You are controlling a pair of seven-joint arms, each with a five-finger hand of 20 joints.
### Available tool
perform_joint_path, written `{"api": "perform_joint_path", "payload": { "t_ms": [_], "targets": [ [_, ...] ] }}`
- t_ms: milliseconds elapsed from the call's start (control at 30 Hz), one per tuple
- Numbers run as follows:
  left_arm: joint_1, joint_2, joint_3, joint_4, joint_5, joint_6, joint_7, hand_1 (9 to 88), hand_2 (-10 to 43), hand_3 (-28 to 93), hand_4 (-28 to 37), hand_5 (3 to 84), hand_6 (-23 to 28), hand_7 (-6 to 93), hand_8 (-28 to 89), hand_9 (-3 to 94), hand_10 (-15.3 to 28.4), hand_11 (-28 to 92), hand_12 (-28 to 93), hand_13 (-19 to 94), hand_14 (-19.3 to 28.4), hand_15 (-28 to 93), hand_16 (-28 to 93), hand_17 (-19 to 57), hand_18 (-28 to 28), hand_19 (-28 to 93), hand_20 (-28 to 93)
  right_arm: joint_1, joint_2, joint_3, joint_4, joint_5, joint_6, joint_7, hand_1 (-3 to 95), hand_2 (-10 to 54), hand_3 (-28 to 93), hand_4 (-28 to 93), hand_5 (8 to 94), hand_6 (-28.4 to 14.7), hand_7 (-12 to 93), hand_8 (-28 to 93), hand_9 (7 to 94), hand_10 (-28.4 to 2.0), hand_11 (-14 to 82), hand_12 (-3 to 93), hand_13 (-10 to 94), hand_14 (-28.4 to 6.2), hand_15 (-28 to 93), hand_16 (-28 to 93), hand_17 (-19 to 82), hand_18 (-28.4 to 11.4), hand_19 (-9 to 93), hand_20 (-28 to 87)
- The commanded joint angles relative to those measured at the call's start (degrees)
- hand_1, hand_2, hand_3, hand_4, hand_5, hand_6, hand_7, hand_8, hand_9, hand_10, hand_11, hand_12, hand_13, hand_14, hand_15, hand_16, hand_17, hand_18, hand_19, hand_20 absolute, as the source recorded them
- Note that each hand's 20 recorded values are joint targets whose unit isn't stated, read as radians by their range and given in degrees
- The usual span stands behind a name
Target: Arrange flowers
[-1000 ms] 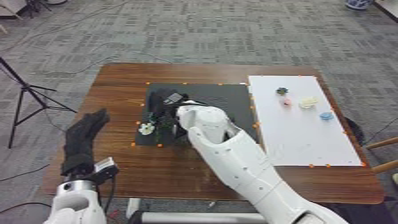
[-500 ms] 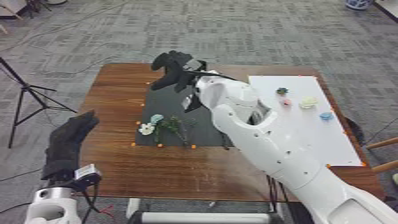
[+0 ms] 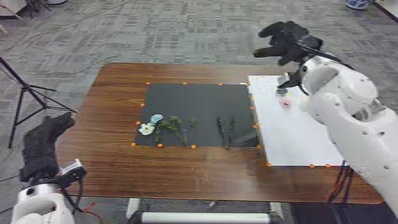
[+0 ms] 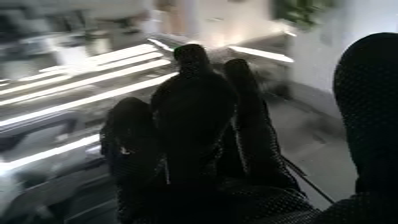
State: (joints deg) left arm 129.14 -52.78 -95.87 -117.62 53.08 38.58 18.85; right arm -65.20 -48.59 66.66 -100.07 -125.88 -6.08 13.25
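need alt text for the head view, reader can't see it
The robot's open right hand appears beyond the far edge of a brown wooden table, above a white board bearing a pink flower. Left of the board, a black mat holds white and light blue flowers and green stems. The left hand waits at the table's left.

Brown wood table (image 3: 107, 170), faintly glossy — dark mat (image 3: 200, 100) matt, right arm (image 3: 333, 82) smooth — right hand (image 3: 289, 42) in textured black cloth.
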Motion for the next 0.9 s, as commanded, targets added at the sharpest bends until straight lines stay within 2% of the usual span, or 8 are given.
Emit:
{"api": "perform_joint_path", "payload": {
  "t_ms": [33,67,100,133,233,500,700,900],
  "targets": [
    [0.3,-0.91,1.26,0.55,-0.56,1.08,-1.69,23.0,31.1,60,-28.3,55.9,2.7,13.7,-10,54.1,14.2,19,7,39,14.3,11,-2,5.6,9.4,11,15,-11.43,4.34,3.92,3.92,-1.01,-1.03,2.57,30.3,-9.5,63,-13,51.8,-2.3,11,-6,62.7,-15.3,8.7,15.3,88,-4.7,57,32,59,-15.6,93,55],
    [0.4,-0.98,1.46,0.39,-0.68,0.87,-1.48,22.9,31.1,60,-28.3,55.9,2.7,13.7,-10,54.1,14.2,18,7,39,14.3,11,-2,5.6,9.4,11,15,-11.87,4.27,4.0,4.24,-1.69,-0.69,2.41,30.4,-9.5,63,-13,51.9,-2.3,12,-6,63.0,-15.3,8.8,15.4,88,-4.7,57,32,59,-15.7,93,55],
    [1.63,-1.17,0.72,0.13,-1.01,-0.55,-0.65,22.9,31.1,60,-28.3,55.9,2.7,13.7,-10,54.1,14.3,18,7,39,14.3,11,-2,5.6,9.4,11,15,-13.34,4.65,5.0,3.84,-2.67,-0.22,2.6,30.5,-9.5,63,-13,52.2,-2.2,12,-6,63.3,-15.1,8.8,15.5,88,-4.7,57,32,59,-15.8,93,55],
    [-0.56,-1.09,2.0,0.55,0.32,-0.48,-2.3,22.6,31.1,61,-28.3,55.9,2.8,13.7,-10,54.0,14.3,18,7,39,14.3,11,-2,5.6,9.4,11,15,-14.65,5.01,5.92,3.62,-3.26,0.22,2.82,30.5,-9.5,63,-13,52.2,-2.2,12,-6,63.4,-15.0,8.9,15.5,88,-4.6,57,32,59,-15.7,93,55],
    [-2.14,-1.01,3.04,0.88,2.69,-0.7,-4.03,22.8,30.9,60,-28.3,55.8,2.8,13.8,-10,53.9,14.3,19,7,39,14.3,12,-2,5.5,9.5,11,15,-19.41,6.09,10.29,2.09,-2.21,1.11,4.14,30.7,-9.5,64,-13,52.7,-1.9,12,-6,63.8,-14.9,8.8,15.7,88,-4.5,58,32,59,-15.7,93,55],
    [-0.56,-1.5,2.89,-0.09,1.98,0.27,-4.21,22.6,30.2,61,-28.3,55.7,2.8,14.0,-10,53.9,14.4,19,7,39,14.6,12,-2,5.4,9.6,11,15,-31.15,5.63,21.35,-0.38,-1.27,0.49,5.85,30.7,-9.5,64,-13,53.3,-1.9,13,-7,63.9,-14.9,8.8,15.8,88,-4.3,58,32,59,-16.0,93,56],
    [0.35,-2.19,3.22,-0.64,1.99,-0.7,-4.0,22.7,29.5,61,-28.3,55.6,2.7,14.1,-10,54.0,14.5,19,7,39,14.7,12,-2,5.3,9.8,11,15,-31.29,3.75,20.91,1.69,-2.11,-0.12,5.62,30.5,-9.5,64,-13,53.4,-1.9,13,-7,63.8,-14.9,8.8,15.9,88,-4.3,58,32,59,-16.0,93,56],
    [0.59,-2.91,3.53,-0.92,3.14,-2.22,-4.52,22.9,29.2,61,-28.3,55.7,2.8,14.2,-10,54.0,14.5,19,8,39,14.8,12,-2,5.3,9.9,12,15,-24.72,2.05,15.29,8.85,-4.37,0.43,5.14,30.4,-9.5,64,-13,53.5,-1.6,13,-7,63.9,-15.0,8.8,15.8,88,-4.2,58,32,59,-16.3,93,56]
  ]
}}
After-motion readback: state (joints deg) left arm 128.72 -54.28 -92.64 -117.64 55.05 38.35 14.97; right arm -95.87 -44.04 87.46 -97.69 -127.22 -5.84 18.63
